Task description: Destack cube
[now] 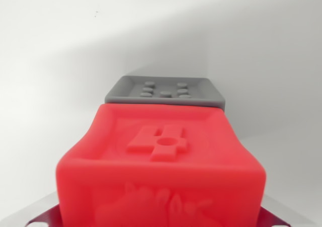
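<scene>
Red cube [161, 166] filled the lower half of the wrist view, very close to the camera and slightly blurred. Its upper face was recessed, with a raised figure like a "4" and a small round hole in it; its near face bore a faint relief that I could not make out. Behind it, touching or just beside its far edge, lay a grey cube [166, 92], also with a recessed face and raised studs. Both sat against a plain white surface [60, 61]. Dark metal parts [43, 218] of the gripper showed at the bottom corners; whether its jaws were wide, narrow or holding anything could not be told.
</scene>
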Controlling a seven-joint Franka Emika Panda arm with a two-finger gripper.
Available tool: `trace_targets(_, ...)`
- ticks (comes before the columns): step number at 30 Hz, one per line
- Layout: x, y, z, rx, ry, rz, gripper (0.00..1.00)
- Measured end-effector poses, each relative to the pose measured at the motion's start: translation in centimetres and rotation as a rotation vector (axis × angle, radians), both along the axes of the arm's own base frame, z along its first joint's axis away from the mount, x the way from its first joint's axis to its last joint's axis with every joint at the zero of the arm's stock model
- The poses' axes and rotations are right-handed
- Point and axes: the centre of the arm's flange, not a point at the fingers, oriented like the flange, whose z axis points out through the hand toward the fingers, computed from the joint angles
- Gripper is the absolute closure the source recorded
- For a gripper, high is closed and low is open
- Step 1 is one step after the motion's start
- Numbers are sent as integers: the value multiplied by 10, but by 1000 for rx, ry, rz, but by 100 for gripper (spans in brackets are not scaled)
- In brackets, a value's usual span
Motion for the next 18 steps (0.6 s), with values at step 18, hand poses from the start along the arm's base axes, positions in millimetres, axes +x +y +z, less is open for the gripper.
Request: trace_targets(18, 1, 0, 14, 2, -5, -1, 100)
